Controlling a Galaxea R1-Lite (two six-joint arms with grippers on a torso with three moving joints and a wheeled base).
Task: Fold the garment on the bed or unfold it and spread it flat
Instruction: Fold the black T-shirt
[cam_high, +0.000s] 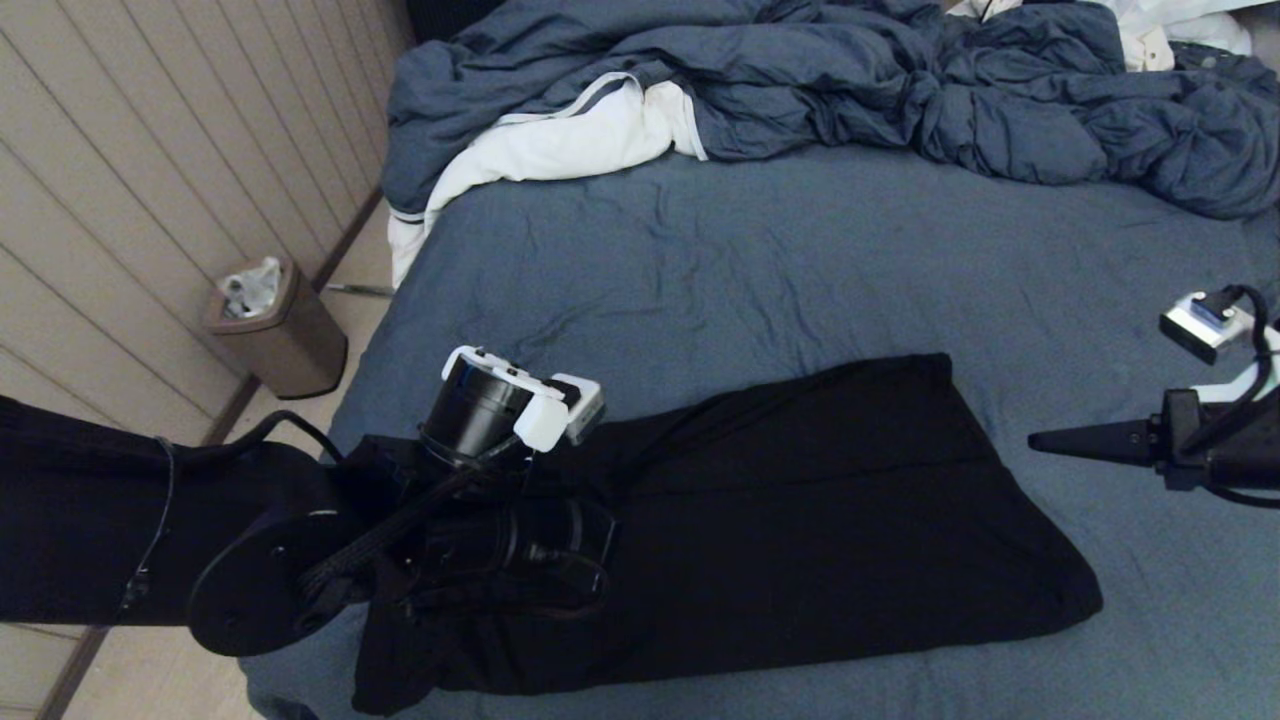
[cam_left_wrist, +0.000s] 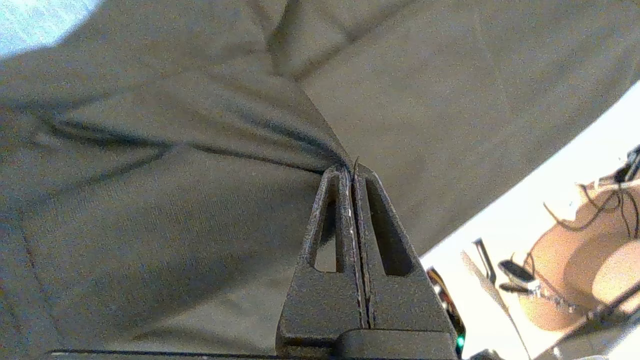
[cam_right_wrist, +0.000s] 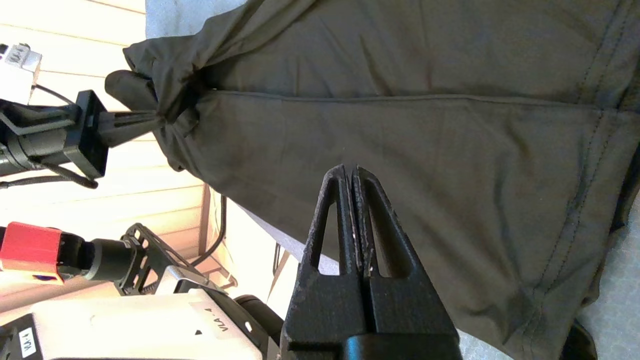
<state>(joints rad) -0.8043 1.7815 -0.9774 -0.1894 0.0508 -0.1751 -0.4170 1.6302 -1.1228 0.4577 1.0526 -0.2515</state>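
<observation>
Garment (cam_high: 800, 520) lay on bed (cam_high: 760, 270) in long narrow fold — further folds left. Left gripper (cam_left_wrist: 348, 170) clamped its bunched end; right gripper (cam_right_wrist: 351, 172) closed, empty, hovering.

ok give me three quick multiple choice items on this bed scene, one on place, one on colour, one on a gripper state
1. Where does the garment lie?
A. on the near part of the bed
B. in the bin
C. on the duvet

2. What colour is the garment?
A. white
B. black
C. red

3. How is the left gripper?
A. wide open above the sheet
B. shut on the garment
C. shut on the bin

Key: 1 A, it lies on the sheet nearest the robot. 2 B, it shows plain black. 3 B, cloth puckers into its closed tips; the right gripper is shut beside the garment, holding nothing.
</observation>
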